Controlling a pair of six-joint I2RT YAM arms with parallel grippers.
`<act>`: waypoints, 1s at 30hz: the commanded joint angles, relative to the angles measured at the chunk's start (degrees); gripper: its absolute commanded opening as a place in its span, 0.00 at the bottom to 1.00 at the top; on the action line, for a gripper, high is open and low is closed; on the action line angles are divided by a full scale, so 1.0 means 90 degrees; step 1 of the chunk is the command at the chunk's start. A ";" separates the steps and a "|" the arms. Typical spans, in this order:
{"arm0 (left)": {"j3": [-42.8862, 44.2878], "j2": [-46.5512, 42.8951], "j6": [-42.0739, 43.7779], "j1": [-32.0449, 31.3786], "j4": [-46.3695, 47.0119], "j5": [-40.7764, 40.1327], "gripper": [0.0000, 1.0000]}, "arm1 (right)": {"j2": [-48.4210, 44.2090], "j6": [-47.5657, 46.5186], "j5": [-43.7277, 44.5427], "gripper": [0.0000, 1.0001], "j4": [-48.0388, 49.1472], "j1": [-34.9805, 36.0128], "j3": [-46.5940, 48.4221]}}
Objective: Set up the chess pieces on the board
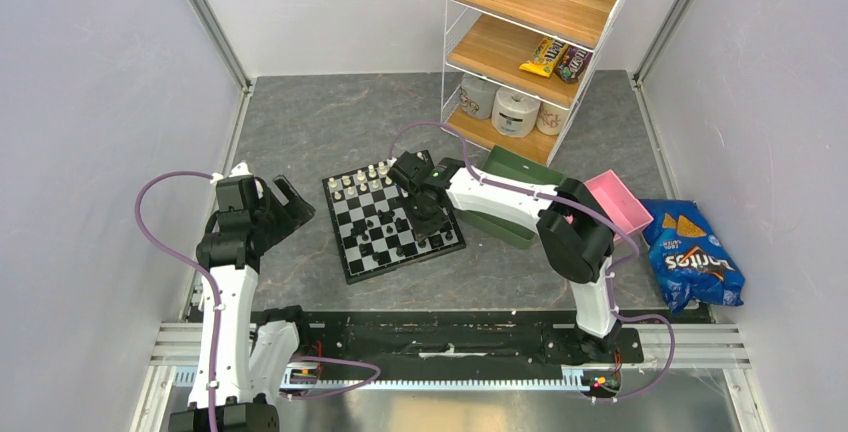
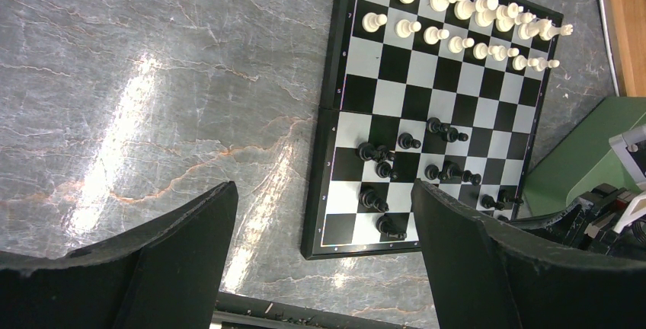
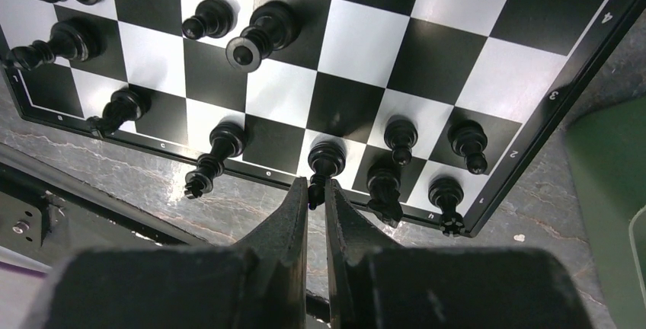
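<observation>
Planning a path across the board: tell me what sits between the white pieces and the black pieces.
Nothing: bare squares of the board separate white pieces from black pieces, as the left wrist view shows.

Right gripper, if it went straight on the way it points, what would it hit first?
The black piece at its tips, which the right gripper seems shut on, then the edge of the board; depth unclear.

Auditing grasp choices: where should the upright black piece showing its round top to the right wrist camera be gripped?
Pinch the upright black piece by its head, from straight above the board, fingers on opposite sides of it. It stands upright, so there is a head to take.
</observation>
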 commanded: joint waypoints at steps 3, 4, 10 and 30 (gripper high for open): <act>-0.0004 -0.0024 -0.0107 -0.0006 0.0192 0.0052 0.91 | -0.0340 0.0112 0.0084 0.12 -0.0009 0.0048 -0.0184; 0.0001 -0.0025 -0.0107 -0.0006 0.0191 0.0054 0.91 | -0.0333 0.0116 0.0076 0.12 0.0008 0.0047 -0.0190; 0.0001 -0.0024 -0.0106 -0.0008 0.0189 0.0060 0.91 | -0.0325 0.0117 0.0084 0.16 0.0055 0.0047 -0.0210; -0.0003 -0.0023 -0.0106 -0.0011 0.0190 0.0072 0.91 | -0.0465 0.0016 0.0084 0.33 -0.0040 0.0050 -0.0007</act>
